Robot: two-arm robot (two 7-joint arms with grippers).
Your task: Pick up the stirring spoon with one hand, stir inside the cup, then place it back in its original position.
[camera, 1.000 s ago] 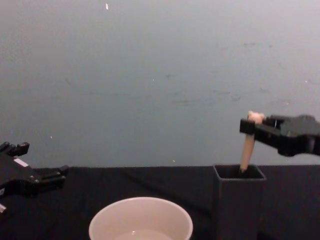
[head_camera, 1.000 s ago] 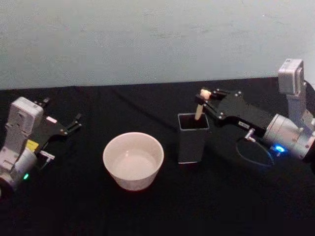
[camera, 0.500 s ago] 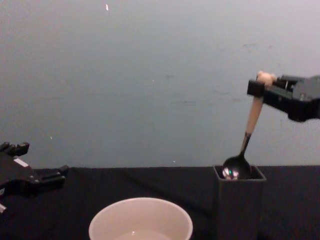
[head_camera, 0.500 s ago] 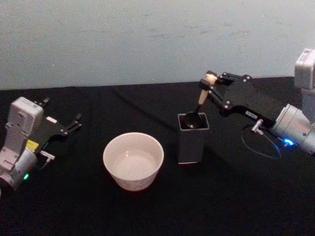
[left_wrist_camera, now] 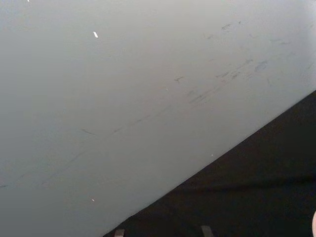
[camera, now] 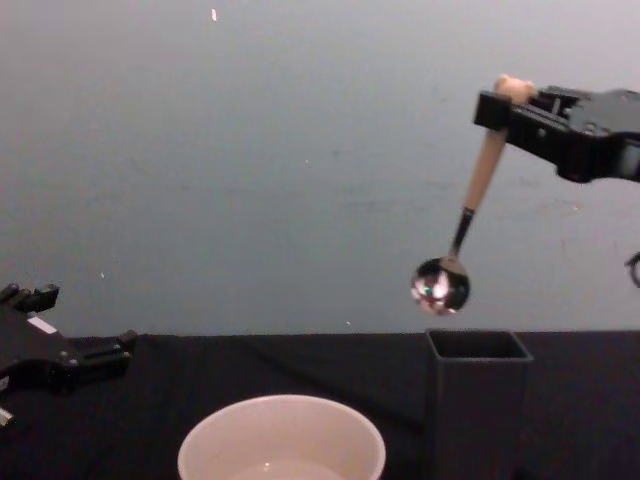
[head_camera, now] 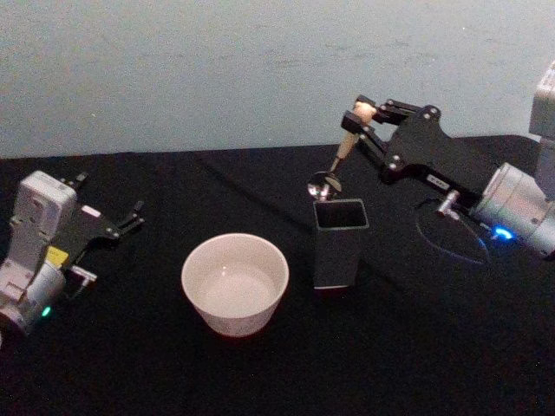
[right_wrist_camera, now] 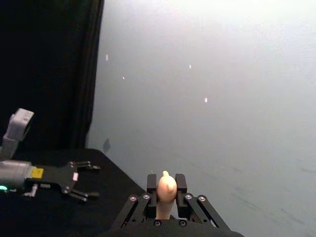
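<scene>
Holding the stirring spoon by the top of its beige handle, your right gripper sits well above the dark grey holder and slightly to the holder's right. Its fingers are closed tight on the handle just under the bear-head knob. From there the spoon hangs tilted. Its thin dark neck slants down toward the holder's left side, and the shiny round bowl floats in the air just over the holder's left rim. The chest view shows a clear gap between them, so the spoon touches nothing but the gripper. Your cream cup stands on the black table to the holder's left, near it but not touching. Well to the holder's left, beyond the cup, your left gripper rests low near the table, fingers spread apart with nothing between them.
</scene>
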